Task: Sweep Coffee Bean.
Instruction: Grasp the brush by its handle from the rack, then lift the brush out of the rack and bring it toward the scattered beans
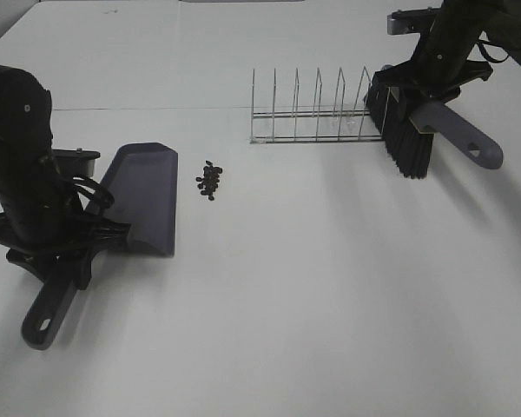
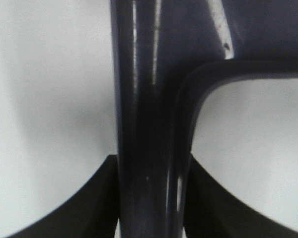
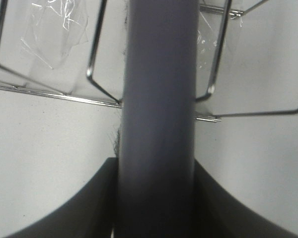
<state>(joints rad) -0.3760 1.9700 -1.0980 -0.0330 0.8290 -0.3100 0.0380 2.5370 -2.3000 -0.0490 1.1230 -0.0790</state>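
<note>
My left gripper (image 2: 151,198) is clamped on the dustpan (image 1: 143,195) handle, my right gripper (image 3: 156,198) on the brush (image 1: 408,148) handle, coffee beans (image 1: 210,180) sitting just off the dustpan's lip and well away from the brush by the wire rack (image 1: 317,117); they're probably light and rolly, so push with bristles, don't pinch.

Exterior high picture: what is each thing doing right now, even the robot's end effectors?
coffee bean: loose pile on the table, not swept yet.
dustpan: lying on the table, open edge facing the coffee bean, not touching it.
brush: held bristles-down against the wire rack's right part.
wire rack: standing upright.
left end effector: shut on the dustpan handle.
right end effector: shut on the brush handle.
</note>
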